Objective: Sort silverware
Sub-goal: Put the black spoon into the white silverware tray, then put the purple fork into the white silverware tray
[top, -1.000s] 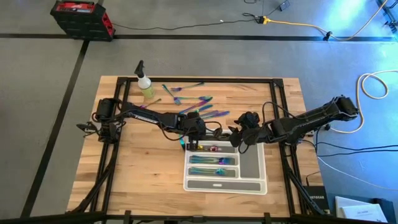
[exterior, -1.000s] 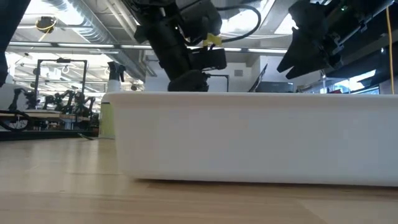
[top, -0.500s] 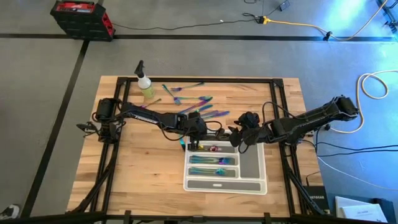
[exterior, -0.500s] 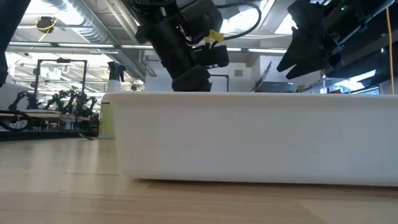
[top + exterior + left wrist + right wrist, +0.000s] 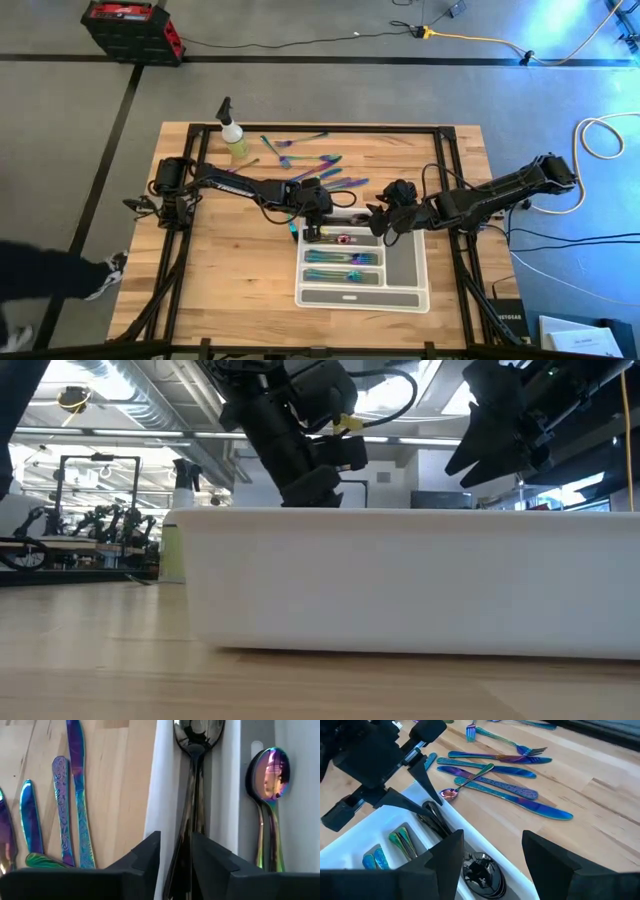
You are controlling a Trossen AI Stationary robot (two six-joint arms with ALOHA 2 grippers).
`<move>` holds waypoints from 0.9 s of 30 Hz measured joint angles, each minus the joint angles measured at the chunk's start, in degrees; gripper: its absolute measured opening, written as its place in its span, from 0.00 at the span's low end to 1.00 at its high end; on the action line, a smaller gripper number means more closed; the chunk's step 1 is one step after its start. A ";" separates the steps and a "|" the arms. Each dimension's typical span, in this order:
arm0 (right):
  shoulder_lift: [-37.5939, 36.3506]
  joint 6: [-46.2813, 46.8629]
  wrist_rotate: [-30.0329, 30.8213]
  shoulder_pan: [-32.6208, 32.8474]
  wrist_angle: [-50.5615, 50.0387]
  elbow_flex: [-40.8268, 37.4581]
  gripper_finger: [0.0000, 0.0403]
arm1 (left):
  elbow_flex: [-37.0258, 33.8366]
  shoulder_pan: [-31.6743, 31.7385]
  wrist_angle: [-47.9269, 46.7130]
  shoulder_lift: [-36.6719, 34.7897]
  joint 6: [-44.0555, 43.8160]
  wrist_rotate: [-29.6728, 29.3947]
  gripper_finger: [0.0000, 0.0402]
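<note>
Straddling a black spoon [image 5: 192, 795] lying lengthwise in the tray's [image 5: 420, 268] end compartment, the left gripper [image 5: 175, 852] stands slightly parted, handle between its fingers, while the right gripper [image 5: 492, 850] waits spread nearby.

Bright, even light from overhead. Just ahead of my left claw [image 5: 176, 865] the black spoon [image 5: 196, 732] mirrors pale patches, and the rainbow spoon [image 5: 270, 770] beside it has a white glare spot. My fingers read as near-black, no detail. Low view: ceiling lights [image 5: 120, 395] in the bkgd are blown out white, so my arm is backlit. Tray wall [image 5: 400, 580] is in soft shade. Shadows on the table [image 5: 230, 280] are faint and short.
</note>
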 joint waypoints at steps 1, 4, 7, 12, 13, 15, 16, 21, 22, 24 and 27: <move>0.00 0.00 -0.04 0.00 0.10 0.00 0.46 | -0.02 -0.28 0.08 -0.51 -0.37 0.07 0.24; 0.00 -0.13 0.00 0.00 1.03 0.02 0.46 | -0.30 -1.43 3.47 -3.16 -1.70 1.11 0.24; 0.00 -1.31 0.27 -0.01 1.26 0.02 0.46 | -2.92 -2.41 11.64 -7.64 -1.87 2.99 0.24; 0.35 -7.49 -0.03 -2.78 1.21 0.02 0.46 | -10.49 0.96 24.66 -14.58 -1.40 6.71 0.24; 0.71 -9.30 -0.10 -3.62 1.24 0.02 0.46 | -12.00 2.12 27.66 -15.35 -1.47 7.71 0.24; 1.23 -14.95 -0.54 -5.91 2.26 -0.09 0.46 | -15.30 4.62 32.67 -15.73 -1.44 9.40 0.24; 1.57 -18.60 -0.62 -7.41 3.71 -0.06 0.46 | -16.97 5.92 35.06 -15.72 -0.97 10.09 0.24; 2.67 -35.04 -9.62 -17.46 9.41 -0.04 0.46 | -23.19 12.81 45.69 -15.08 0.05 10.33 0.24; 2.78 -37.51 -12.11 -19.55 10.37 -0.03 0.46 | -24.07 14.02 46.63 -15.07 0.06 10.29 0.24; 2.92 -42.02 -17.37 -23.20 10.06 0.01 0.46 | -25.03 16.34 49.67 -14.51 -0.93 11.10 0.24; 2.93 -46.58 -24.88 -27.89 10.12 -0.07 0.46 | -25.28 20.31 50.02 -14.27 -10.47 18.70 0.24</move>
